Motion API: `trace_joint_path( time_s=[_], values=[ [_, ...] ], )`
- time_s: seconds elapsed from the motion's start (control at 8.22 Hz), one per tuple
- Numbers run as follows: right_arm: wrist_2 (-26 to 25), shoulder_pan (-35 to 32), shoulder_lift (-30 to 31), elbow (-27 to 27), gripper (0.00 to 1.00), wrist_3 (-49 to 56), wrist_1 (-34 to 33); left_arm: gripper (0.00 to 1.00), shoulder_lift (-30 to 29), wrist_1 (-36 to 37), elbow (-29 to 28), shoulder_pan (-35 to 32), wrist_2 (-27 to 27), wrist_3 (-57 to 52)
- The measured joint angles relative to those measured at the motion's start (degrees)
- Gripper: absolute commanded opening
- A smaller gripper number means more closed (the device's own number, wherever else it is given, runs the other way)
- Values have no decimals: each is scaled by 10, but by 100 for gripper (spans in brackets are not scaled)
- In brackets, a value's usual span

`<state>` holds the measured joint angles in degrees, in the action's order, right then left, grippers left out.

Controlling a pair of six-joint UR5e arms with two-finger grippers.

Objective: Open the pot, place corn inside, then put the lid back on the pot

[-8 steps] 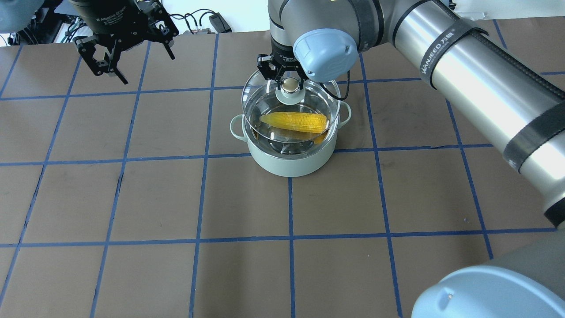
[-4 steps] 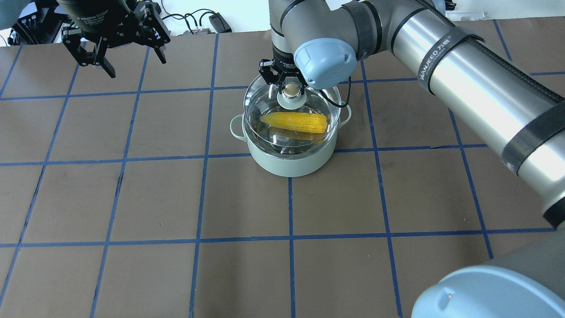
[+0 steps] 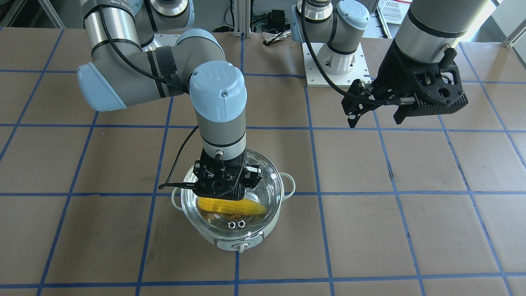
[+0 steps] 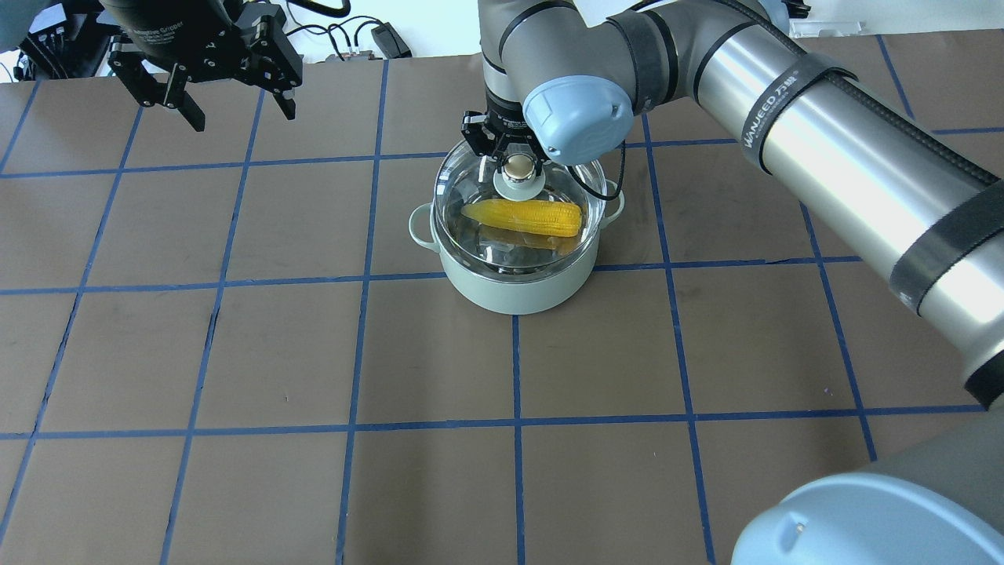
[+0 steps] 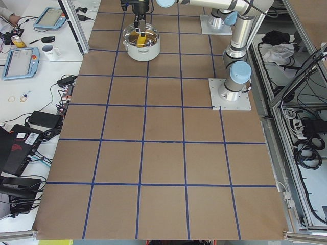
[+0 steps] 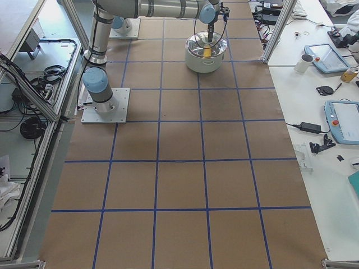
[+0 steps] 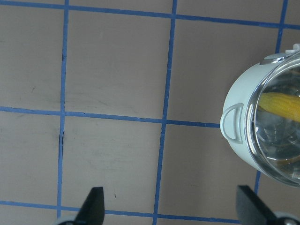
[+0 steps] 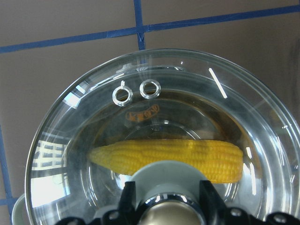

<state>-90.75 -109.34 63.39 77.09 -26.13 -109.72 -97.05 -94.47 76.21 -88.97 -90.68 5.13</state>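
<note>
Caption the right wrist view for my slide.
Right gripper holding the clear glass lid over the mint-green pot, yellow corn cob lying inside.

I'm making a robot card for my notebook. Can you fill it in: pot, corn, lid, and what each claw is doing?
Pot: round pale mint-green cooking pot, standing on the brown table with blue grid lines.
Corn: bright yellow toy corn cob, lying inside the pot.
Lid: clear glass domed lid, over the pot's mouth; cannot tell if it is fully seated.
Right gripper: shut on the lid's beige knob.
Left gripper: open and empty, off to the pot's side.
</note>
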Motion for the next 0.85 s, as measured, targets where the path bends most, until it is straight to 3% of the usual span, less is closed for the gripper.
trace_joint_path(
  time_s=[0.85],
  values=[
    [5, 0, 1, 7, 0, -20, 0, 100, 15, 18, 36, -3, 4, -43]
  ],
)
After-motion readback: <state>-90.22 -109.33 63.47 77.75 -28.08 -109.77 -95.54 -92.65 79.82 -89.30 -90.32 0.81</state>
